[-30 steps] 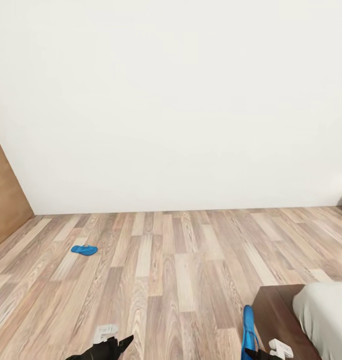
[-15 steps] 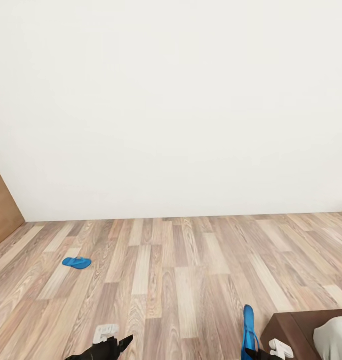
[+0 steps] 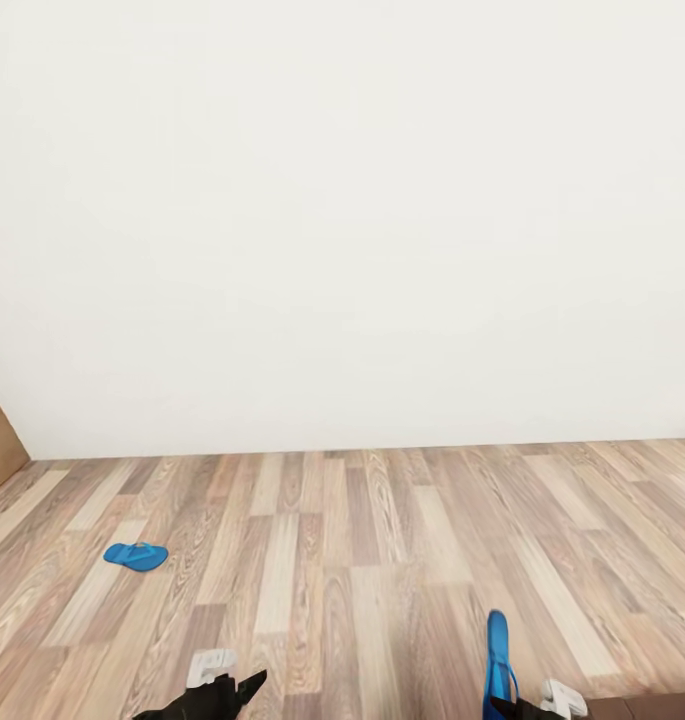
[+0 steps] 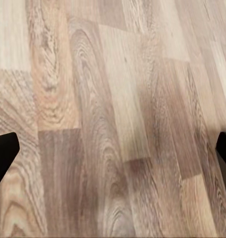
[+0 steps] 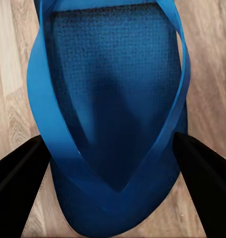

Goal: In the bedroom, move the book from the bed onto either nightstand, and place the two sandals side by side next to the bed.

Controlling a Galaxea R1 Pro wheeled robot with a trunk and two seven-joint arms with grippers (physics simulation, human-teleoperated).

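Blue sandals x2: one (image 3: 136,556) flat on wood floor (image 3: 382,560) far left, other (image 5: 113,124) clamped in right gripper (image 3: 527,700). Left gripper (image 3: 227,690) wide open, empty.

Both grippers sit at the bottom edge of the head view, mostly cut off: the left gripper (image 3: 222,690) and the right gripper (image 3: 527,700). The held sandal (image 3: 497,660) has its lower end out of frame. In the right wrist view that sandal (image 5: 115,114) runs past the frame. The far sandal (image 3: 136,555) is too small for detail.
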